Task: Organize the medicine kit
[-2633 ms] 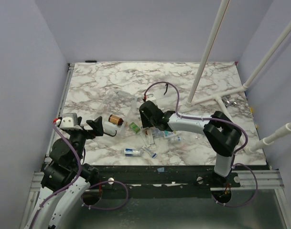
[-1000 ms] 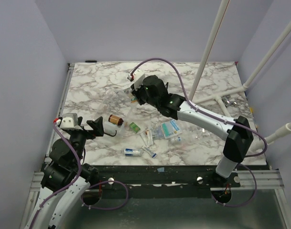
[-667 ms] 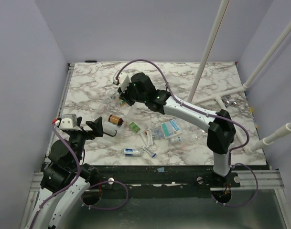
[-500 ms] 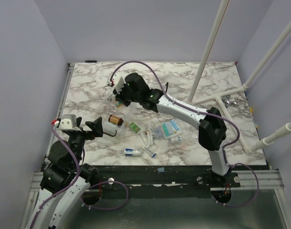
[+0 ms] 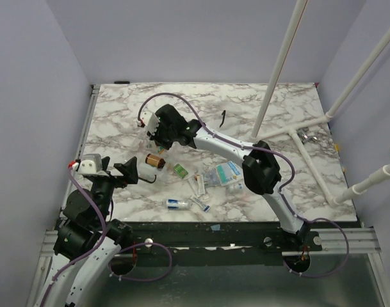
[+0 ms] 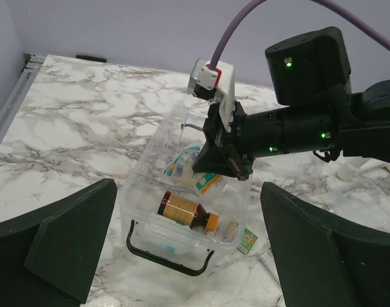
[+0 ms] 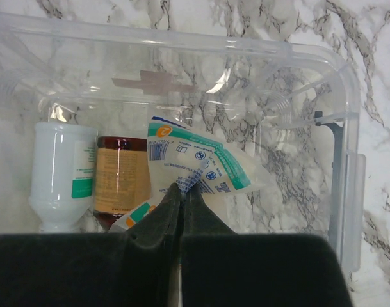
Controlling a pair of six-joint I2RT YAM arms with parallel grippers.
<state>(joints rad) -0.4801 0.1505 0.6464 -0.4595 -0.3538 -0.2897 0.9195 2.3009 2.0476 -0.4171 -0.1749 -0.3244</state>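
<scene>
Right gripper (image 7: 182,192): jaws closed tight, pinching a printed white-and-teal packet (image 7: 201,163) by one edge. An edge grip probably lets it hang and slide down flat.

Below it is the medicine kit (image 7: 348,96), clear-walled, with the packet over its middle. A white bottle (image 7: 57,166) and an amber bottle (image 7: 121,173) lie side by side at 7 o'clock of the packet.

Left gripper (image 6: 188,243): jaws spread wide, holding nothing, at 7 o'clock of the kit, apart from it, likely waiting.

The kit sits toward 10 o'clock on the marble table (image 5: 259,102). Loose packets (image 5: 223,174) lie at 4 o'clock of it. Lilac walls (image 5: 182,38); white poles (image 5: 278,70) at 2 o'clock.
</scene>
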